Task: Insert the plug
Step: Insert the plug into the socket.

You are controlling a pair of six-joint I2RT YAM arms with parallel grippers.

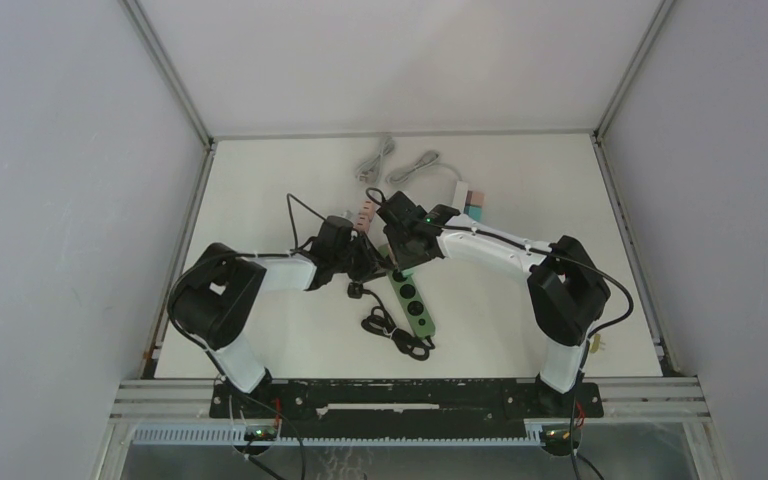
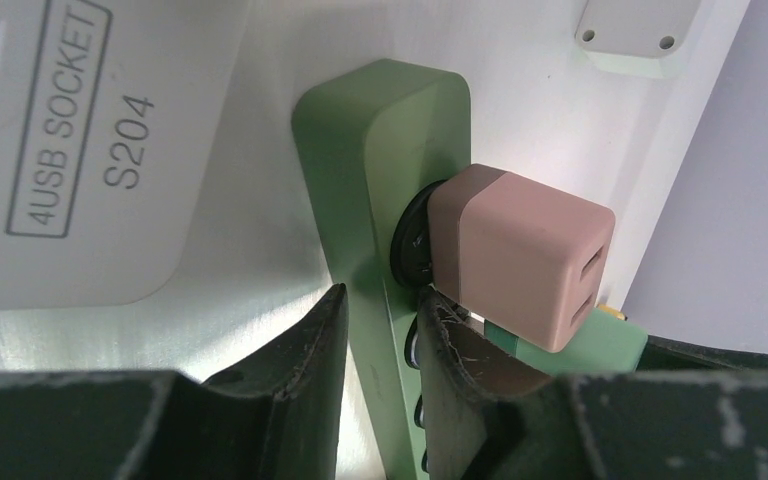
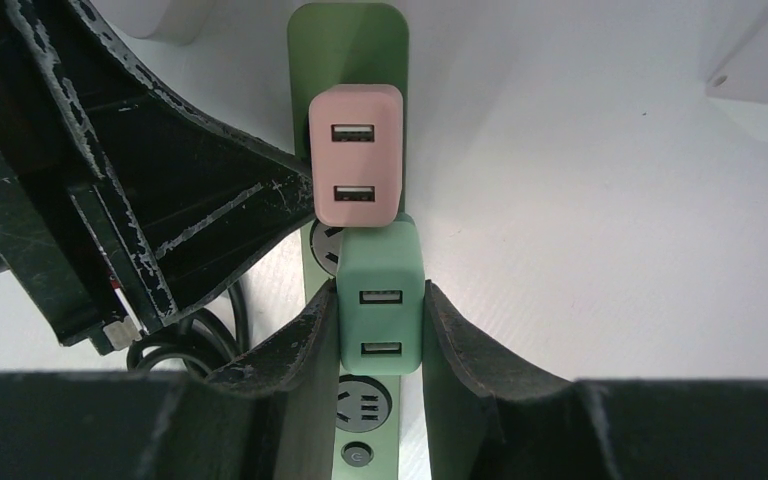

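Right jaws clamp the green charger (image 3: 380, 300), its prongs hidden; left jaws narrowly straddle the power strip (image 2: 380, 130), contact unclear.

The mint-green plug (image 3: 381, 310) (two USB ports facing up) was held just above the green power strip (image 3: 348, 45), touching a pink plug (image 3: 355, 160) seated just beside it.

1. A white table (image 1: 260, 190) stands inside pale enclosure walls (image 1: 60, 220).
2. A bundled grey cable (image 1: 374, 157) lies near the table's far edge, with a second grey cable (image 1: 416, 166) just beside it.
3. A white socket block (image 2: 110, 150) printed "4USB SOCKET S204" lies flat on the table.
4. A small white plate (image 2: 628, 35) with two screw holes sits near the table's edge.
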